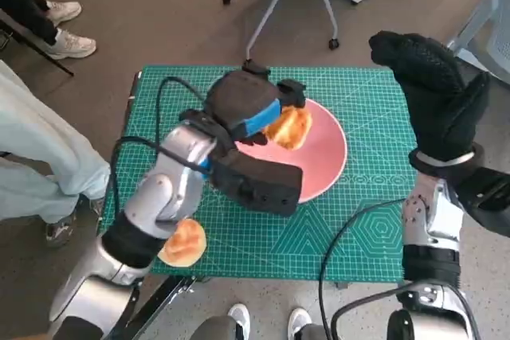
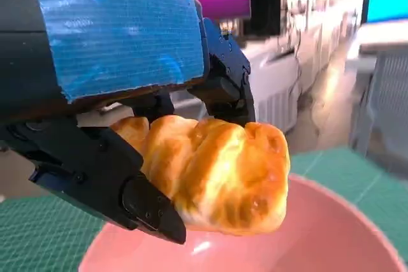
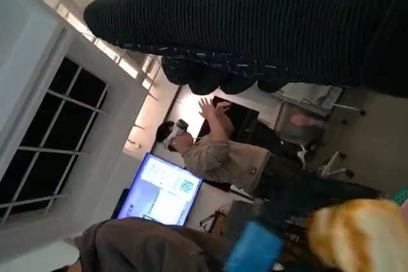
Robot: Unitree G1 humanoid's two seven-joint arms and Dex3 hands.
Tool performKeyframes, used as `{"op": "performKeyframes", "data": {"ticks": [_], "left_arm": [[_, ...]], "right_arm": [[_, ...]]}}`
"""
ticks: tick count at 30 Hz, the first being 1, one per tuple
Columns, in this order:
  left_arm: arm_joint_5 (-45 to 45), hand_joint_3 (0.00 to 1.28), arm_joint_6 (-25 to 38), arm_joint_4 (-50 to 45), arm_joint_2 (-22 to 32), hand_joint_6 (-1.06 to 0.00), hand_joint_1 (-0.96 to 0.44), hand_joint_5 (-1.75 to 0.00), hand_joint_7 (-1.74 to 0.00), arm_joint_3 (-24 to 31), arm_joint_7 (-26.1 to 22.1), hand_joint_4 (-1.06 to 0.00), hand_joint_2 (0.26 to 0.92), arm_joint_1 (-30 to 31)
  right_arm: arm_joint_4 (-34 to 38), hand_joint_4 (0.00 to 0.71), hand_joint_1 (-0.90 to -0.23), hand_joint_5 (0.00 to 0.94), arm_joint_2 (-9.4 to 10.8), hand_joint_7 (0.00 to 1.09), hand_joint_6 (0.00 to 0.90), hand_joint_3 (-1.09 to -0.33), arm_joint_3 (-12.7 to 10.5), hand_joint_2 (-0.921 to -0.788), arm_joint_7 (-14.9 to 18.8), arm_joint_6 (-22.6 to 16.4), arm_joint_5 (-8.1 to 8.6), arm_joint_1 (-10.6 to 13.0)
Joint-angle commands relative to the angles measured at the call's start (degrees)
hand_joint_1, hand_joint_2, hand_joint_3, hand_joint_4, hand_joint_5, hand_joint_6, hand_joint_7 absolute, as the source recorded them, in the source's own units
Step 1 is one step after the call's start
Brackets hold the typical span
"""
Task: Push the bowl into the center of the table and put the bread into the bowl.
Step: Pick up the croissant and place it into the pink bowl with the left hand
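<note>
- Gripping the bread [image 2: 217, 179], the left robot hand [image 1: 243, 109] is holding it above the pink bowl [image 1: 327, 161], near the table [image 1: 358, 85] centre.
- The bread is looking light and soft (easily crushed), so gentle side pressure suits it.
- Its long axis is lying roughly level, pointing across the bowl.
- The right robot hand [image 1: 434, 77] is hanging raised, holding nothing, fingers apparently apart.
- A second bun [image 1: 183, 243] is sitting by the near table edge.

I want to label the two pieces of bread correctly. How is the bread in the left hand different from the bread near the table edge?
The held bread is gripped by the left hand above the pink bowl; the other bread lies on the green mat, partly hidden behind the left forearm. The held one looks lumpy and folded; the other looks round. Both are golden brown.
</note>
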Motion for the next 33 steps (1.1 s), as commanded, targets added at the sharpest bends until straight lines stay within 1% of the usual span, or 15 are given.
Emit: {"op": "performKeyframes", "data": {"ticks": [1,2,3,4,5,6,7,9,12,15,18,25,27,28,33], "left_arm": [[-3.26,0.21,-0.45,1.01,-0.98,-0.53,0.13,-1.34,-0.91,0.46,-3.57,-0.56,0.893,-0.27],[-3.83,0.31,1.02,0.39,-0.91,-0.54,0.22,-1.39,-0.61,0.6,-5.93,-0.54,0.851,-0.02],[-4.17,0.3,2.06,-0.1,-0.82,-0.52,0.15,-1.19,-0.49,0.68,-7.59,-0.46,0.82,0.15],[-4.08,0.25,3.6,-1.06,-0.48,-0.47,0.05,-0.8,-0.32,0.52,-10.11,-0.39,0.801,0.19],[-3.99,0.18,4.69,-1.79,-0.23,-0.41,-0.06,-0.51,-0.2,0.4,-11.88,-0.31,0.799,0.21],[-3.85,0.15,5.61,-2.36,0.01,-0.39,-0.1,-0.41,-0.16,0.18,-13.63,-0.28,0.801,0.03],[-3.72,0.11,6.3,-2.86,0.15,-0.33,-0.2,-0.26,-0.1,0.04,-14.91,-0.22,0.804,-0.06],[-3.7,0.06,6.58,-3.33,0.35,-0.27,-0.32,-0.11,-0.04,0.06,-16.0,-0.15,0.808,-0.08],[-3.79,0.03,6.3,-4.92,1.02,-0.23,-0.42,-0.04,-0.01,0.44,-16.62,-0.1,0.813,0.61],[-4.75,0.02,5.53,-6.48,1.85,-0.22,-0.48,-0.01,0.0,1.18,-17.06,-0.06,0.82,1.41],[-6.13,0.02,4.52,-8.26,3.09,-0.22,-0.51,0.0,0.0,2.06,-18.07,-0.04,0.831,2.03],[-6.63,0.01,4.45,-8.82,3.53,-0.22,-0.52,0.0,0.0,2.1,-18.32,-0.03,0.84,2.21],[-12.8,0.0,0.56,-22.37,9.52,-0.23,-0.54,0.0,-0.01,10.82,-18.87,-0.04,0.836,10.48],[-14.88,0.0,-0.56,-27.12,11.51,-0.24,-0.55,0.0,-0.01,13.95,-19.21,-0.04,0.833,13.41],[-20.23,0.0,-2.0,-37.75,15.79,-0.26,-0.56,-0.01,-0.02,23.85,-20.63,-0.03,0.818,22.0]], "right_arm": [[-0.46,0.193,-0.712,0.001,-0.05,0.32,0.099,-0.741,-0.2,-0.921,-0.62,0.97,0.17,1.82],[-0.5,0.193,-0.712,0.001,-0.07,0.32,0.1,-0.74,-0.24,-0.921,-0.66,1.0,0.19,1.85],[-0.55,0.193,-0.712,0.001,-0.08,0.31,0.101,-0.739,-0.25,-0.921,-0.69,1.02,0.2,1.88],[-0.56,0.193,-0.713,0.001,-0.11,0.31,0.102,-0.738,-0.29,-0.921,-0.69,0.98,0.21,1.92],[-0.61,0.194,-0.713,0.001,-0.13,0.31,0.102,-0.736,-0.31,-0.921,-0.69,0.96,0.22,1.96],[-0.51,0.194,-0.714,0.001,-0.16,0.31,0.102,-0.735,-0.34,-0.921,-0.67,0.88,0.21,1.93],[-0.5,0.195,-0.714,0.001,-0.17,0.3,0.103,-0.735,-0.35,-0.921,-0.66,0.84,0.21,1.94],[-0.63,0.195,-0.715,0.001,-0.1,0.3,0.103,-0.735,-0.27,-0.921,-0.83,0.91,0.09,1.96],[-0.88,0.194,-0.717,0.001,0.05,0.29,0.105,-0.738,-0.09,-0.921,-1.22,1.12,-0.13,1.92],[-0.89,0.193,-0.723,0.0,0.2,0.29,0.106,-0.741,0.06,-0.921,-1.49,1.25,-0.3,1.83],[-1.16,0.192,-0.73,0.0,0.37,0.28,0.107,-0.743,0.27,-0.921,-1.77,1.44,-0.39,1.96],[-1.34,0.191,-0.734,0.0,0.34,0.27,0.109,-0.744,0.41,-0.921,-1.96,1.52,-0.39,2.05],[-1.65,0.189,-0.732,0.0,0.85,0.27,0.115,-0.746,0.83,-0.921,-1.86,1.69,-0.29,2.31],[-1.76,0.189,-0.731,0.0,1.0,0.27,0.116,-0.747,0.95,-0.921,-1.8,1.78,-0.24,2.39],[-1.61,0.186,-0.72,0.0,1.05,0.27,0.121,-0.752,0.91,-0.921,-1.34,2.0,0.12,2.3]]}}
